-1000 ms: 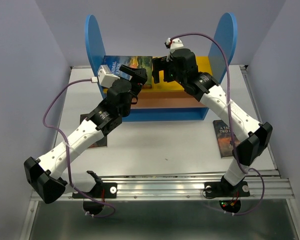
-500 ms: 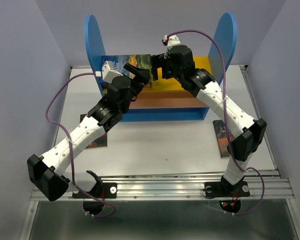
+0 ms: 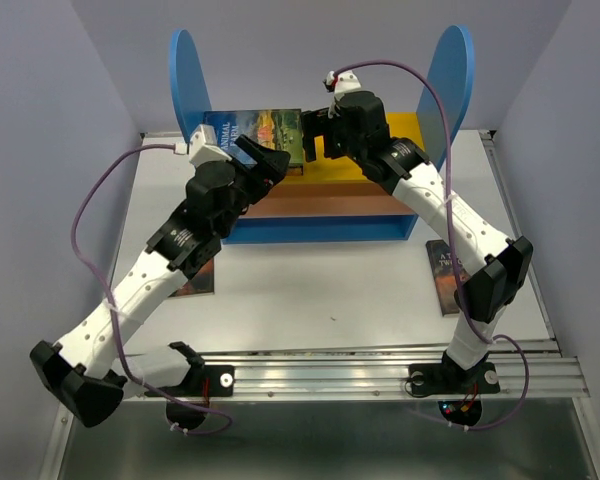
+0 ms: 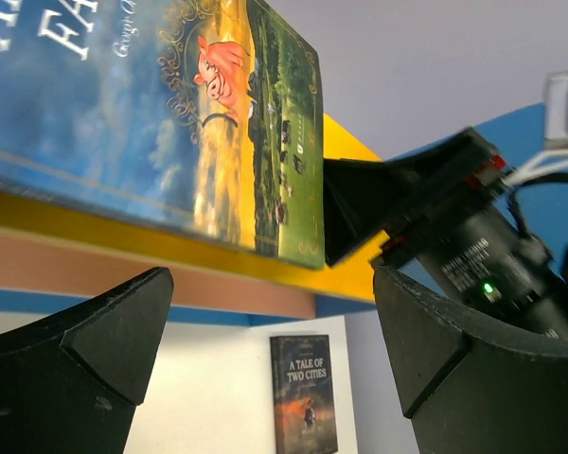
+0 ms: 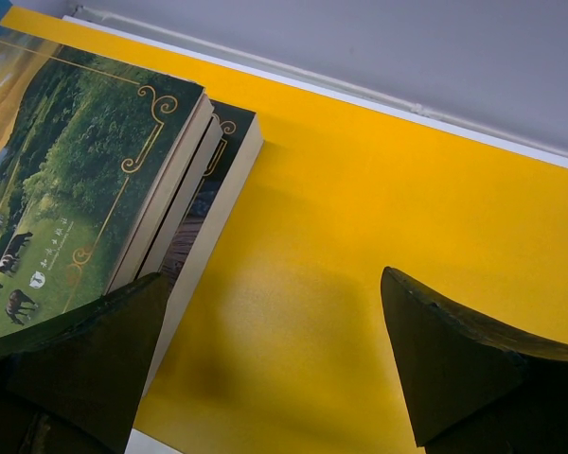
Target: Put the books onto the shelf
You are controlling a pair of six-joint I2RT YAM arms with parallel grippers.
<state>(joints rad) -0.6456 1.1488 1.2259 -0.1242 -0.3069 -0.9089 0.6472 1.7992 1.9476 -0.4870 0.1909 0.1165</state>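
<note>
The shelf (image 3: 438,85) is standing at the far edge of the tabletop (image 3: 330,295), its two blue side panels rising above a yellow top board (image 5: 379,189). A stack of books (image 3: 265,130) is lying flat at the left end of that board, with a green and blue pig cover on top and at least two more books showing under it in the right wrist view.

The left gripper (image 3: 265,158) is hanging just in front of the stack's near edge, its fingers (image 4: 104,331) standing wide apart and holding nothing. The right gripper (image 3: 321,145) is hovering over the bare yellow board just beside the stack's right edge, its fingers (image 5: 435,359) likewise spread and empty.

One dark book (image 3: 446,275) is lying near the tabletop's right edge. Another book (image 3: 193,282) is lying toward the left edge, partly hidden under the left arm.
</note>
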